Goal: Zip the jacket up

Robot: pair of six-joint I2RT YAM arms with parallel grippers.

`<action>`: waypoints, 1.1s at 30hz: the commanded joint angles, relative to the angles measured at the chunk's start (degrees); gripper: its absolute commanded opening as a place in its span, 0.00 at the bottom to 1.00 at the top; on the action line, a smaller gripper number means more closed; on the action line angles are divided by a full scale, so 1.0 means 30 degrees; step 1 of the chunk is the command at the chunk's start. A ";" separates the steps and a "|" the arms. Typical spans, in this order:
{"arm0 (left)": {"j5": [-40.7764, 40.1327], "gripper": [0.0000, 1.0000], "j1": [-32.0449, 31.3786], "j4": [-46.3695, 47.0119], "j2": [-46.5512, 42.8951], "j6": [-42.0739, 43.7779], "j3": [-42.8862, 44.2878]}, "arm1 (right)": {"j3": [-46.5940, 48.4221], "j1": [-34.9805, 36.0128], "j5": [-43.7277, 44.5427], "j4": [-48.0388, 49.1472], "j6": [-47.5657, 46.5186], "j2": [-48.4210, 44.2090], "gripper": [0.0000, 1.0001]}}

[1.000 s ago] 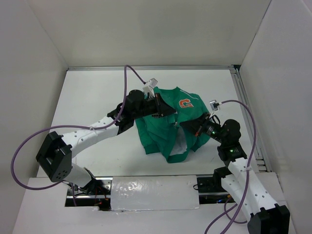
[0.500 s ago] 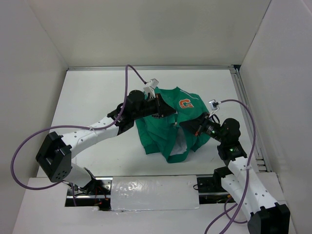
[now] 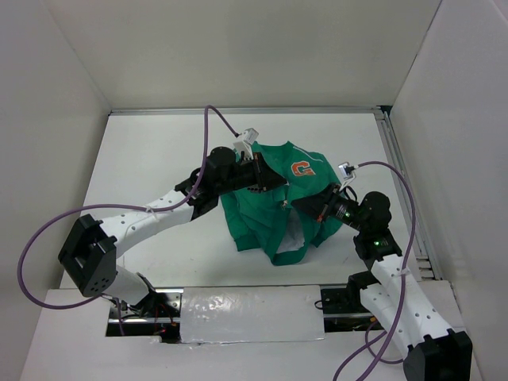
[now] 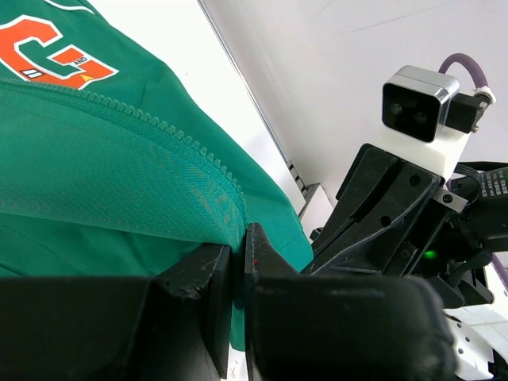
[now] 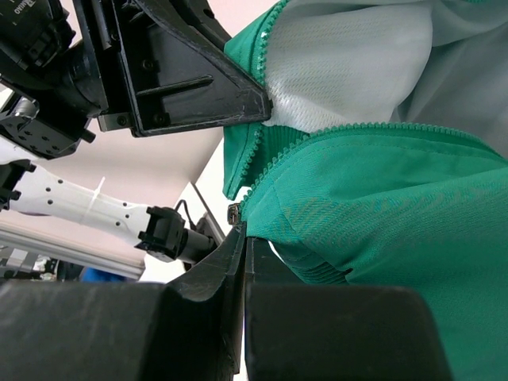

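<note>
The green jacket (image 3: 266,222) lies bunched mid-table, front open, pale lining (image 3: 295,232) showing, orange G patch (image 3: 302,168) facing up. My left gripper (image 3: 275,183) is shut on one front edge; in the left wrist view (image 4: 239,246) the fabric beside the zipper teeth (image 4: 159,127) is pinched between the jaws. My right gripper (image 3: 303,208) is shut on the opposite front edge; in the right wrist view (image 5: 244,232) the jaws clamp green fabric just below the metal slider (image 5: 235,213). The two zipper edges stand apart, with white lining (image 5: 349,63) between them.
White walls enclose the table on three sides. A metal rail (image 3: 401,182) runs along the right edge. Purple cables (image 3: 208,131) loop above both arms. A white taped cover (image 3: 250,313) lies at the near edge between the arm bases.
The right arm has edged slightly away from its base. The jacket and the left arm look unchanged.
</note>
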 commanded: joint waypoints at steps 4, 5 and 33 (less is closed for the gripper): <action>0.0227 0.00 -0.0147 0.1494 -0.0412 0.0434 0.0246 | 0.0988 0.0185 -0.0250 0.0235 0.0187 -0.0333 0.00; 0.0284 0.00 -0.0118 0.1466 -0.0441 0.0434 0.0216 | 0.0988 0.0214 -0.0191 0.0206 0.0158 -0.0333 0.00; 0.1311 0.00 -0.0088 0.3133 -0.1201 0.0668 -0.1013 | 0.2334 0.0156 0.0395 -0.1433 0.0304 0.0896 0.00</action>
